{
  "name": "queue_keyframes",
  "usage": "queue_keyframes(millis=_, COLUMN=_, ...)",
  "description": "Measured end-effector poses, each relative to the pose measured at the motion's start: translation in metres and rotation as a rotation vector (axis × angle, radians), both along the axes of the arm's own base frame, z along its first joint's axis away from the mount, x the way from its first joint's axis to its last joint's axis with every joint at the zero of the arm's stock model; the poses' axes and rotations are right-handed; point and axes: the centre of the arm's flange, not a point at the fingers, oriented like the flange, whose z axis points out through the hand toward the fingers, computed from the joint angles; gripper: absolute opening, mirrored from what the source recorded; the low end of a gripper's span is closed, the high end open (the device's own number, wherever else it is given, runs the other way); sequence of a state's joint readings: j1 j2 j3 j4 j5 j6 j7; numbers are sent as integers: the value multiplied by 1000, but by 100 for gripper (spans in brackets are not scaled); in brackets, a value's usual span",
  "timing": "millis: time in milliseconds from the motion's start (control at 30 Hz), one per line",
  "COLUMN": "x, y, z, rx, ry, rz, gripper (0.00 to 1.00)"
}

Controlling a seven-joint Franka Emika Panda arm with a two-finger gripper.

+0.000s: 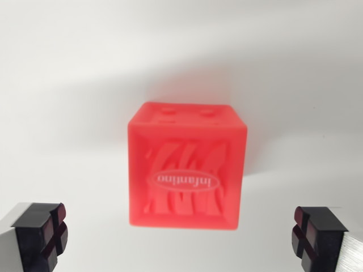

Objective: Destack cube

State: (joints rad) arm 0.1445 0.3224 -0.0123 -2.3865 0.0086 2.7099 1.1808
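Cube centred between the spread fingertips, slightly above them in the frame.

One red block is seen on the white surface, logo face towards the camera and inverted; no second block can be made out. The gripper is held wide apart, fingers at the lower corners, nothing clasped, the block lying ahead on the midline.

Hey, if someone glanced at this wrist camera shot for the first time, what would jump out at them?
The bright red cube in the middle of the view, its near face embossed with an upside-down oval "Infantino" logo over wavy stripes. It sits on a plain white surface. Next, the two black fingertips in the bottom corners, spread wide with the gripper open and touching nothing.
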Motion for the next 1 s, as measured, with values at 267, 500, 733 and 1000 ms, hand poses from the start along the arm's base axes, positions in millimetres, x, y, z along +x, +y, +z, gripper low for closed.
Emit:
queue_keyframes(millis=267, x=0, y=0, z=34, rx=1, ry=-2, rz=0, gripper=100)
queue_keyframes(millis=500, x=0, y=0, z=62, rx=2, ry=-2, rz=-1, gripper=100)
queue_keyframes(millis=733, x=-1, y=0, z=91, rx=2, ry=-2, rz=0, gripper=100)
queue_keyframes(millis=1000, x=-1, y=0, z=126, rx=3, ry=-3, rz=-1, gripper=100)
